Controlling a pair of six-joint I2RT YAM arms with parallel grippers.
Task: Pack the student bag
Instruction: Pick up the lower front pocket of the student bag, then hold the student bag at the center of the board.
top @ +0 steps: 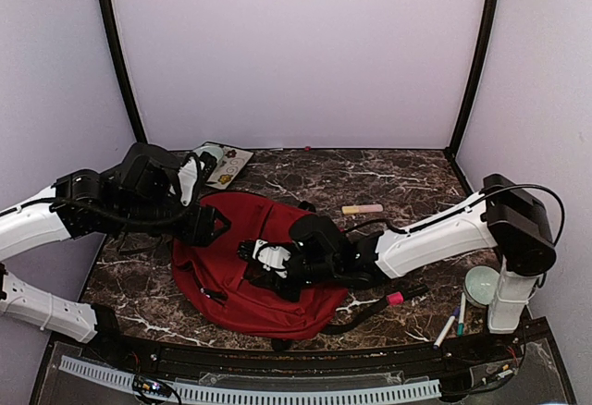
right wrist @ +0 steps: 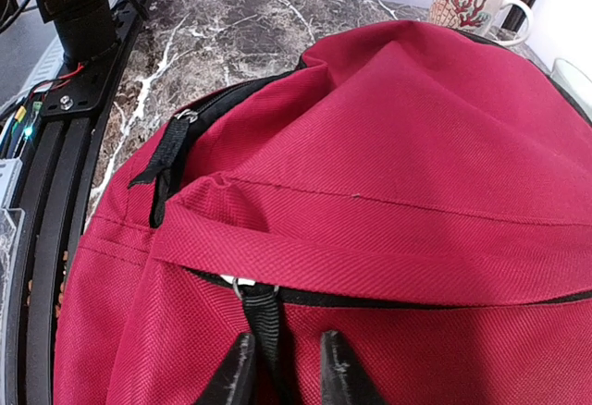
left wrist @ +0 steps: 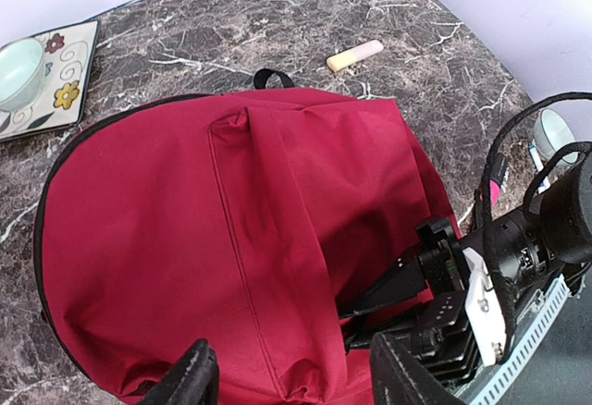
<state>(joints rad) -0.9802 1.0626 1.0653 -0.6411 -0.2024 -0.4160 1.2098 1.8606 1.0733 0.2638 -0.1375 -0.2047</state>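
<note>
Right wrist view: the bag (right wrist: 398,137) is seen slumped on the bench (right wrist: 185,26), its black zip pull (right wrist: 266,322) bracketed by the narrowed right claw (right wrist: 287,373); whether it is pinched cannot be told. The left claw (left wrist: 291,382) is held wide over the red cloth. Soft, limp fabric is judged poor purchase; the pull tab is better taken.

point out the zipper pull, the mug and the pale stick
zipper pull (right wrist: 266,322), right wrist view, on its black strap
mug (right wrist: 470,3), right wrist view, on its patterned side
pale stick (top: 362,209), top view, mid-length
</note>
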